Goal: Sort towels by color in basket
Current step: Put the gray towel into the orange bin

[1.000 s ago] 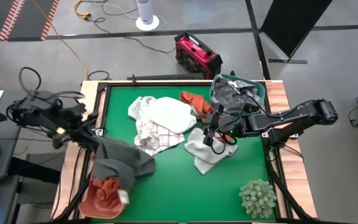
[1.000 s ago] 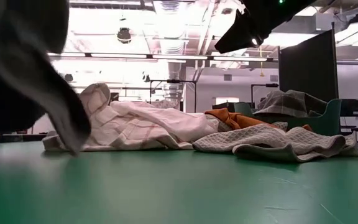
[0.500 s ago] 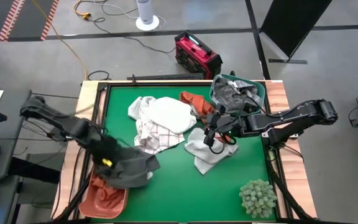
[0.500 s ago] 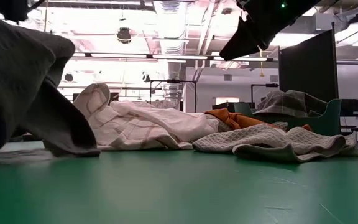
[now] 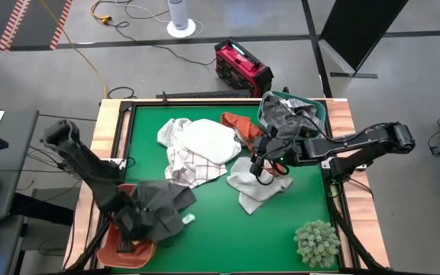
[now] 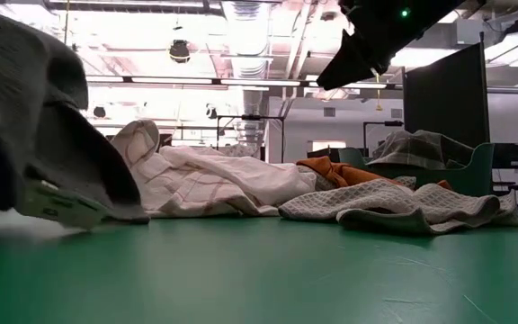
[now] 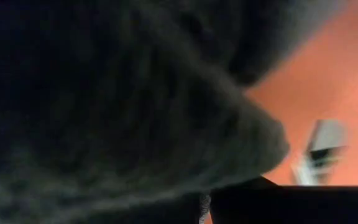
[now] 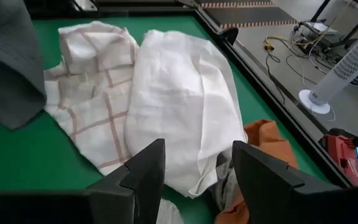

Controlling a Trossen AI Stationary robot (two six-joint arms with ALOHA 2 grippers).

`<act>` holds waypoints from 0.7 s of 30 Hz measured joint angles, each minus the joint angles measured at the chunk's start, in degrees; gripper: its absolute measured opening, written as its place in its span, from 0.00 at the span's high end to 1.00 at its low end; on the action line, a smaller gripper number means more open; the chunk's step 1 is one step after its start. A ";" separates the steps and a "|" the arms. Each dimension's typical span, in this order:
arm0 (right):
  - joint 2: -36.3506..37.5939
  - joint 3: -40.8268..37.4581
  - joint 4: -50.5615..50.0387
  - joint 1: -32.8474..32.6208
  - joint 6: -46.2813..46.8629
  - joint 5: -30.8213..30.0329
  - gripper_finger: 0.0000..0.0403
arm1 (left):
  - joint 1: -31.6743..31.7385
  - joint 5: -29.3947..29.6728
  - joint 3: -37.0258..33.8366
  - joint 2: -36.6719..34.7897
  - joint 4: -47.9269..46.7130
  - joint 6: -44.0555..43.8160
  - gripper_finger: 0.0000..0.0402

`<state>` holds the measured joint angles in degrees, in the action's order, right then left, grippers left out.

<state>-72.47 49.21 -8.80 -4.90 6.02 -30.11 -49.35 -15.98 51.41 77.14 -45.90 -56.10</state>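
High view: left fingers (image 5: 132, 229) clenched on grey towel (image 5: 159, 210) directly above orange basket (image 5: 121, 244); right fingers (image 5: 260, 166) released over pile.

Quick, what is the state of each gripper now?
Left gripper: shut on the plain grey towel.
Right gripper: open, holding nothing.

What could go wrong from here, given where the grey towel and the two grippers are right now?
The dark grey towel, gripped by the shut left gripper, hangs partly outside the rust-orange basket onto the green table, so it may slide out on release. The open right gripper hovers where the light grey towel, orange towel and white towel overlap; it may grab two.
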 joint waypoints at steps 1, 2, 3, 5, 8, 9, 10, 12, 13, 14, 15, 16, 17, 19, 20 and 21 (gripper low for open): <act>0.00 0.00 0.61 0.14 -0.06 0.01 0.46 | -0.70 0.03 -0.14 1.98 -0.14 -0.57 1.00; 0.00 0.00 1.32 0.24 -0.21 0.02 0.46 | -1.31 0.02 -0.24 4.04 -0.32 -0.94 1.00; 0.00 0.00 1.91 0.23 -0.51 0.02 0.46 | -1.79 0.04 -0.25 5.99 -0.32 -1.09 1.00; 0.00 0.00 3.22 0.15 -1.41 0.02 0.46 | -2.39 0.34 -0.25 9.60 -0.08 -1.48 1.00; 0.00 -0.02 4.94 0.18 -2.72 0.02 0.46 | -2.55 0.68 -0.16 13.76 -0.02 -2.03 0.98; 0.00 -0.02 5.36 0.19 -3.10 0.02 0.46 | -2.53 0.57 -0.06 14.46 0.05 -2.05 0.95; 0.00 -0.02 5.61 0.19 -3.41 0.02 0.46 | -2.53 0.56 -0.04 14.69 0.08 -1.97 0.93; 0.00 -0.02 5.79 0.40 -4.09 0.04 0.46 | -2.53 0.92 -0.06 14.59 0.02 -1.76 0.85; 0.00 -0.02 5.94 0.55 -4.40 0.06 0.46 | -2.50 1.32 -0.10 14.24 -0.17 -1.75 0.81; 0.00 -0.02 6.01 0.56 -4.42 0.04 0.46 | -2.50 1.97 -0.17 13.67 -0.44 -1.98 0.77; 0.00 -0.02 6.01 0.62 -4.56 0.04 0.46 | -2.49 2.79 -0.27 13.04 -1.00 -2.33 0.72; 0.00 -0.02 6.05 0.85 -4.64 0.04 0.46 | -2.23 3.20 -0.33 12.29 -1.47 -2.73 0.67; 0.00 -0.02 6.05 1.00 -4.80 0.04 0.46 | -1.86 3.19 -0.36 11.43 -1.91 -3.28 0.63; 0.00 -0.02 6.05 1.37 -4.99 0.05 0.46 | -1.03 1.73 -0.36 9.15 -3.05 -5.26 0.54; 0.00 -0.02 6.07 1.63 -4.99 0.06 0.46 | -0.63 0.24 -0.36 7.68 -3.51 -6.69 0.50; 0.00 -0.02 6.07 1.85 -5.00 0.07 0.46 | -0.32 -1.55 -0.36 6.11 -4.03 -8.23 0.47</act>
<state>-72.47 49.19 -2.73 -3.05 1.03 -30.04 -49.67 -17.53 51.05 83.25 -49.93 -64.32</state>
